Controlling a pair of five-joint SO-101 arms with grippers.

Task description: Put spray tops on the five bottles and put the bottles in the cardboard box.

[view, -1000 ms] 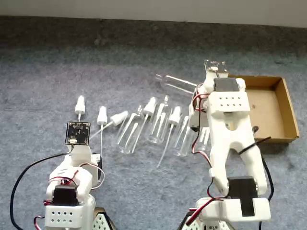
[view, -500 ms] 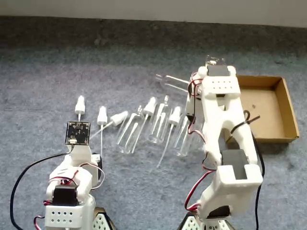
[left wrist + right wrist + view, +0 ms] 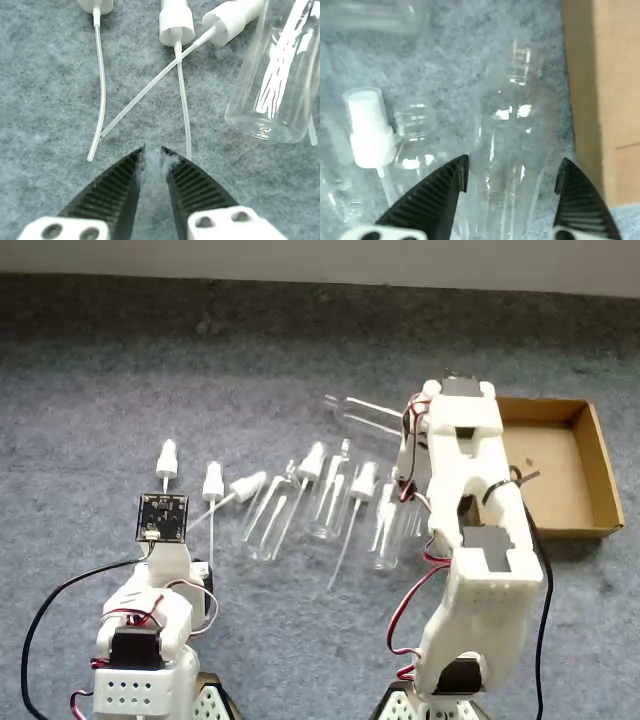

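Several clear bottles [image 3: 330, 502] lie in a row mid-table, with white spray tops [image 3: 212, 480] and their thin tubes among and left of them. One more bottle [image 3: 365, 412] lies farther back. My right gripper [image 3: 512, 167] is open, its fingers on either side of a clear bottle [image 3: 512, 135] next to the cardboard box [image 3: 605, 100]; a spray top [image 3: 367, 130] lies beside it. My left gripper [image 3: 152, 150] hovers low over the carpet with its fingers almost touching and nothing between them, just short of three spray tops' tubes [image 3: 182, 100].
The cardboard box [image 3: 590, 455] sits open at the right with nothing visible inside. The right arm [image 3: 465, 470] stretches over the right end of the bottle row. The left arm [image 3: 150, 610] stays at the near left. Grey carpet covers the table.
The right arm has folded forward and dropped, bringing its gripper down onto the bottle nearest the box. The left arm has not moved.
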